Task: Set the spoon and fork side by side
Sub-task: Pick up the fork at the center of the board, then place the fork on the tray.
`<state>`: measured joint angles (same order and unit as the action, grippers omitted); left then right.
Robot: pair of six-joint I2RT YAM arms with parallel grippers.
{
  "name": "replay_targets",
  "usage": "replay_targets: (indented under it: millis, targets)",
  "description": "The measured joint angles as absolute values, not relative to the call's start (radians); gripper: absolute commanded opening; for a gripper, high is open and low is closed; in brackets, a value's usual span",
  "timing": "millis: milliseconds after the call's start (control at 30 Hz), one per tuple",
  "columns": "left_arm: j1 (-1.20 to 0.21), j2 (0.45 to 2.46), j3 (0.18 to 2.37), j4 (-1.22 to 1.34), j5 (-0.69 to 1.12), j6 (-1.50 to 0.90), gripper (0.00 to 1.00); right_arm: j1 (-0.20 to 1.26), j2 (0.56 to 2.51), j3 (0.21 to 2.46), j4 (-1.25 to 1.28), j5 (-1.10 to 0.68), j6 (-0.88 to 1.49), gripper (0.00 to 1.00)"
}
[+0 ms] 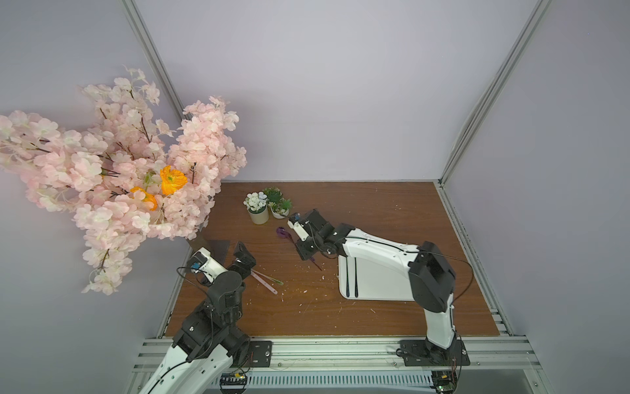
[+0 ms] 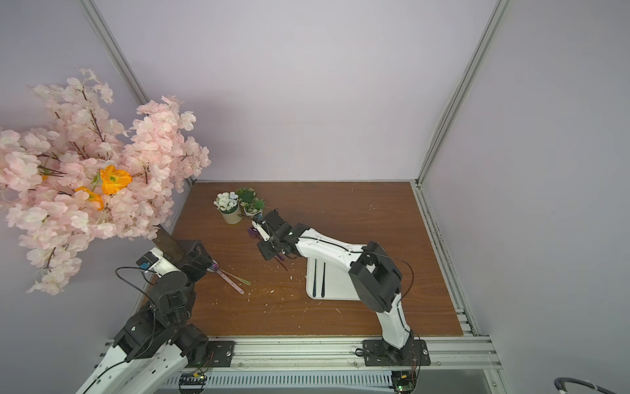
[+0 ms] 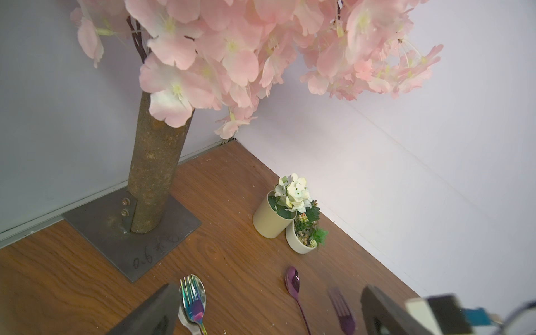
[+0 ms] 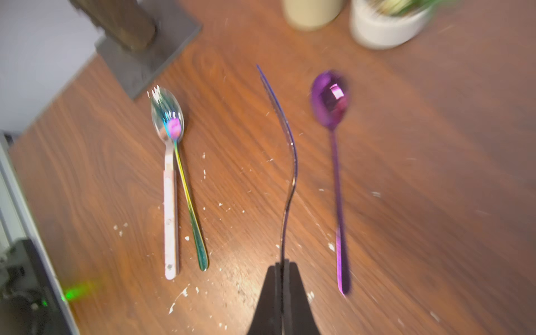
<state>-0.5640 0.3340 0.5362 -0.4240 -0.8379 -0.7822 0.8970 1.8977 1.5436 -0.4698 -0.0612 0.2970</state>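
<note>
With my right tool [image 4: 282,265] clamped on the handle of the purple fork [image 4: 291,156], which stands on edge just nearside of the purple spoon [image 4: 330,100] toward the far left of the desk [image 1: 375,211], I should roll it flat and lower it parallel without nudging the spoon.

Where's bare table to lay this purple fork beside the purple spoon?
Bare wood between the purple spoon and the rainbow fork, under the held purple fork. Also open: front strip before the white board. Crowded near the pots and tree base.
</note>
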Motion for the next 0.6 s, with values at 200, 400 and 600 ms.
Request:
replay_targets:
  millis: [200, 400, 600]
  targets:
    - [-0.564, 0.384, 0.488, -0.358, -0.800, -0.779, 1.00, 0.809, 1.567, 1.232, -0.440, -0.002, 0.449, 0.00]
    - [-0.564, 0.417, 0.461, -0.289, -0.757, -0.765, 1.00, 0.576, 1.331, 0.890, -0.366, -0.139, 0.559, 0.00]
    - [-0.564, 0.429, 0.454, -0.262, -0.740, -0.759, 1.00, 0.450, 1.199, 0.657, -0.290, -0.357, 0.623, 0.00]
